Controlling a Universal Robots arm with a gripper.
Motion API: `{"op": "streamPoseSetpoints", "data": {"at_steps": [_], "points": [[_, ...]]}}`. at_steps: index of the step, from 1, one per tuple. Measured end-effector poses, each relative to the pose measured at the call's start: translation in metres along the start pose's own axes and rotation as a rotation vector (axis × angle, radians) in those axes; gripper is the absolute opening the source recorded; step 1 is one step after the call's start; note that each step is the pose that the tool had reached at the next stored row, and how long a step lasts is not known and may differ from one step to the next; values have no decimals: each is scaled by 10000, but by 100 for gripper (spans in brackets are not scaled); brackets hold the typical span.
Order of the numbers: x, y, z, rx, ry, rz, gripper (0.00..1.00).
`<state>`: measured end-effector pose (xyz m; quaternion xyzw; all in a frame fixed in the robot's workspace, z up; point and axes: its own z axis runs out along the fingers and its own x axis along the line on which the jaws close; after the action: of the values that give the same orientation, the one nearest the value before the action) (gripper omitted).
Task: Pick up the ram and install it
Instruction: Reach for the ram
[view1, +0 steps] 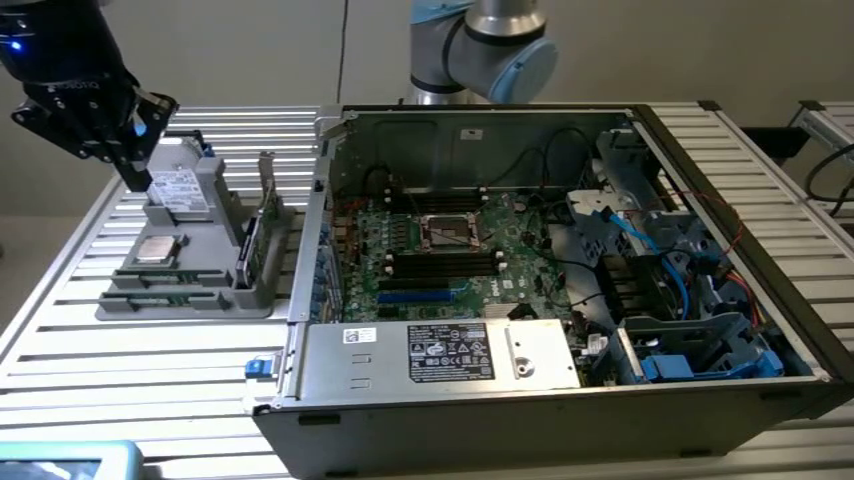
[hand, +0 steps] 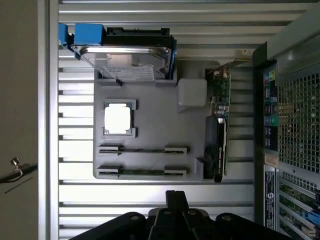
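Matt grey plastic tray (hand: 155, 125), ribbed brushed-metal table (hand: 150, 192), shiny metal-capped processor (hand: 118, 119), dull green circuit-board ram (hand: 145, 150).

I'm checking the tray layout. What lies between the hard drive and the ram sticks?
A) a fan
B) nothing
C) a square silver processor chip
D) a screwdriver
C: the processor chip sits in its recess on the gray tray, between the hard drive and the ram sticks.

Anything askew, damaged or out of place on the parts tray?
Nothing stands out. Both thin green ram sticks lie straight in their slots on the grey plastic tray, the square silver processor sits centred in its pocket, the green expansion card stands upright. End effector shut, empty.
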<state>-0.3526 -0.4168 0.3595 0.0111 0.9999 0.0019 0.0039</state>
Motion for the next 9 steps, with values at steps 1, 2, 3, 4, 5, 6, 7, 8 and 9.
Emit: {"op": "streamPoseSetpoints", "data": {"at_steps": [1, 2, 3, 4, 5, 6, 7, 8, 9], "points": [[32, -1, 12, 4, -1, -5, 11], [67, -2, 26, 7, 0, -11, 11], [103, -2, 42, 8, 0, -17, 11], [121, -3, 62, 7, -4, -24, 11], [123, -3, 81, 7, -3, -32, 11], [123, -4, 98, 8, -2, -36, 11], [123, -4, 115, 14, -2, -40, 11], [123, -4, 132, 25, -1, -43, 11], [124, -4, 149, 32, 0, -46, 11]]}}
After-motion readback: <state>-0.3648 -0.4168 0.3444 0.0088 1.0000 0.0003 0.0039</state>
